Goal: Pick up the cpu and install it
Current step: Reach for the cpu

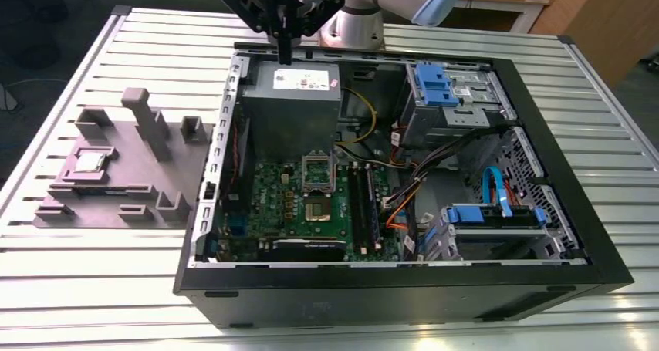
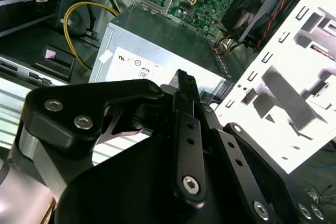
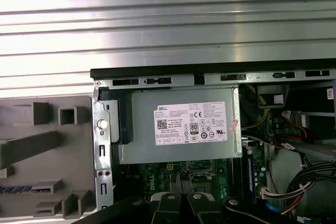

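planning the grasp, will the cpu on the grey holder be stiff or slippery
Likely stiff: the cpu looks flat and square. Its shiny metal top may be slippery. It lies flat in the grey holder, so rolling or tipping seems unlikely.

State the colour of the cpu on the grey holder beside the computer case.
Silvery metal top with a thin pale rim; the cpu shows best in the exterior view.

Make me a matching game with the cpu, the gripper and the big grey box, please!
Things:
1. cpu
2. gripper
3. grey box

Places:
A. inside the computer case, white label on top
B. on the grey holder, outside the case
C. shut, hanging just over the grey box

Pairs: 1-B, 2-C, 3-A.
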Tool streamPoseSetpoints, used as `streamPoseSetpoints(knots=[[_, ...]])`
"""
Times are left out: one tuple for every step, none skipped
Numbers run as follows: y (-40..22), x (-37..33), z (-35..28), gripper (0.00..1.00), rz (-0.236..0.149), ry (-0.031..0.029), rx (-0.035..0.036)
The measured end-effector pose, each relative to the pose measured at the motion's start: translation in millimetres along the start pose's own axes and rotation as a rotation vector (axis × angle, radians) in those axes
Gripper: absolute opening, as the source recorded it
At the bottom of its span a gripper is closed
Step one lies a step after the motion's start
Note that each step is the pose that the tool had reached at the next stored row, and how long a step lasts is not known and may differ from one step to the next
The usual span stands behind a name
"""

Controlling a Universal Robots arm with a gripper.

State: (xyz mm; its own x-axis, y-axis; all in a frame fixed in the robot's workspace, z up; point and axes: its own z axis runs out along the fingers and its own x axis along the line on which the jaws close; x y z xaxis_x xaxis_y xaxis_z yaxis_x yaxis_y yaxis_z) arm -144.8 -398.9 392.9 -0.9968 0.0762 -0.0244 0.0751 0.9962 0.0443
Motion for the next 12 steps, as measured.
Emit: streamPoseSetpoints(knots=[[0.0,0.1,0.0,0.11,0.0,0.0,0.0],[0.0,0.3,0.1,0.11,0.0,-0.0001,-0.0001],[-0.1,0.8,0.0,0.11,0.0,-0.0001,-0.0001],[-0.1,1.0,0.0,0.11,0.0,0.0,0.0],[-0.1,1.3,0.0,0.11,0.0,-0.0001,-0.0001],[-0.1,1.6,0.0,0.11,0.0,0.0,-0.0001],[-0.2,2.2,0.0,0.11,0.0,0.0,0.0],[-0.2,2.8,0.0,0.11,0.0,-0.0001,-0.0001],[-0.3,3.2,0.0,0.11,0.0,-0.0001,0.0],[-0.3,3.6,0.0,0.11,0.0,0.0,-0.0001],[-0.3,4.0,-0.1,0.11,0.0,0.0,0.0],[-0.4,4.5,-0.1,0.11,0.0,0.0,0.0]])
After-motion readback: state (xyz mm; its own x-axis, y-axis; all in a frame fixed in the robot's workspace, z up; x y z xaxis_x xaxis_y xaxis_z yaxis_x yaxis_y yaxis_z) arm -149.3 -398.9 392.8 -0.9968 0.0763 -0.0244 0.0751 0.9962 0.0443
